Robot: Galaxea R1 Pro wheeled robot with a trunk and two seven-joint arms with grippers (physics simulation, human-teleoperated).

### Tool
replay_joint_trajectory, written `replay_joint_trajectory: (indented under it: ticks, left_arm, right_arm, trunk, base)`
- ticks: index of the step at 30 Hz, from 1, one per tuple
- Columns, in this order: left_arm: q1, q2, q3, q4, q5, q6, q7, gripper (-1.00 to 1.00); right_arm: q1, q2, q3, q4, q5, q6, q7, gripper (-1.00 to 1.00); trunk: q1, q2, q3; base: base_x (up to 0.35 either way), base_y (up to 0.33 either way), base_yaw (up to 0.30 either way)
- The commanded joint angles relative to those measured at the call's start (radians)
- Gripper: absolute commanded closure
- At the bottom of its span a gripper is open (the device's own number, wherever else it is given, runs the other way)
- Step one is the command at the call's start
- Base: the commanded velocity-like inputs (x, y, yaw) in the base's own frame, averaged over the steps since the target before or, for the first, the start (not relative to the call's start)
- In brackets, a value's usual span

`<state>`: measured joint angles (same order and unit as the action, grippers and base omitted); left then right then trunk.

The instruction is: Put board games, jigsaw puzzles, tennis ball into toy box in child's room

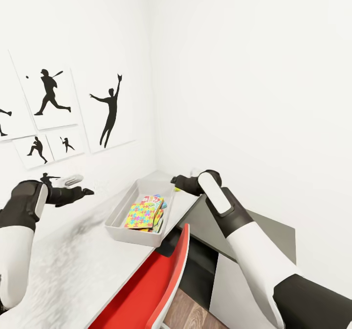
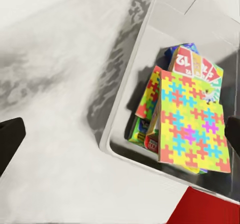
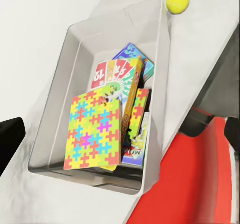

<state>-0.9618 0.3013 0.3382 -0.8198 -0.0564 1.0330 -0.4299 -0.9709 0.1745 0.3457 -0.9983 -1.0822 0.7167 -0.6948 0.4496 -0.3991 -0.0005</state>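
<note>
The light-grey toy box stands on the white table. Inside it a jigsaw puzzle lies on top, tilted, with a second puzzle under it. With them are the board games: a red-yellow numbered one between the puzzles, a blue one beyond it and a third low by the box's near right side. The yellow tennis ball rests on the table just outside the box's far corner. My left gripper hovers open above the table, left of the box. My right gripper hangs open above the box's far right corner, empty.
A red chair is pushed in at the table's edge below the box. A low cabinet with a dark grey top stands to the right. White walls meet behind the table, the left one hung with sport silhouette prints.
</note>
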Motion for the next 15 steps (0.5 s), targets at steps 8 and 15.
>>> replay_joint_trajectory:
  ticks: [8, 15]
  left_arm:
    - [-0.040, -0.053, -0.024, 0.068, -0.007, -0.001, 0.142, -1.00]
    - [-0.041, -0.087, 0.003, 0.044, 0.024, 0.012, 0.184, -1.00]
  right_arm:
    - [-0.005, 0.000, 0.000, 0.002, 0.112, 0.002, -0.013, -1.00]
    - [-0.020, 0.000, 0.028, 0.033, 0.118, -0.026, 0.015, -1.00]
  trunk:
    - [0.000, -0.001, -0.001]
    - [0.000, -0.001, -0.001]
  base:
    - [0.000, 0.000, 0.000]
    - [0.000, 0.000, 0.000]
